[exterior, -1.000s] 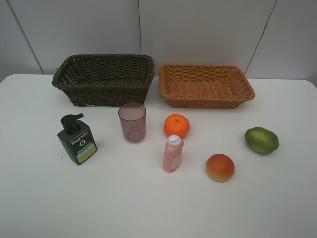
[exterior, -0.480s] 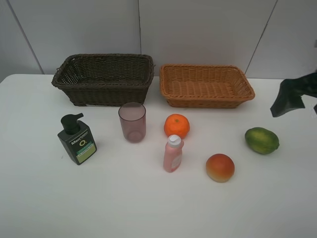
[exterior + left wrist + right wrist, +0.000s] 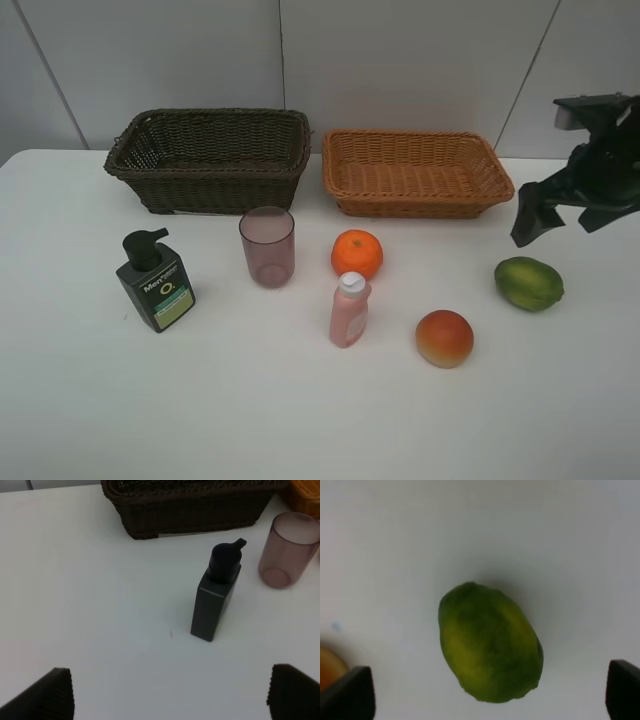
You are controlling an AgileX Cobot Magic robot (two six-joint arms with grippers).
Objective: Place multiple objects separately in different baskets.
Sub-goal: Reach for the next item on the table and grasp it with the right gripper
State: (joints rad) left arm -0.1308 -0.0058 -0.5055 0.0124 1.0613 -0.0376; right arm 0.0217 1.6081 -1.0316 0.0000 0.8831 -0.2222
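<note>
Two wicker baskets, a deep dark brown basket point(image 3: 210, 160) and a shallow orange-tan basket point(image 3: 415, 175), sit side by side at the back of the white table point(image 3: 300, 420) in the high view. In front, all apart, are a dark green pump bottle point(image 3: 156, 282), translucent pink cup point(image 3: 267, 246), orange point(image 3: 357, 254), small pink white-capped bottle point(image 3: 349, 310), red-yellow fruit point(image 3: 444, 338) and green fruit point(image 3: 528, 283). The right gripper point(image 3: 570, 200), cropped by the frame edge, has come further in than half a second ago.

Left wrist view: only the tips of the left gripper point(image 3: 170, 695) show, spread wide, short of the pump bottle.

Right wrist view: the fingers stand wide apart, with the green fruit between them and untouched.
</note>
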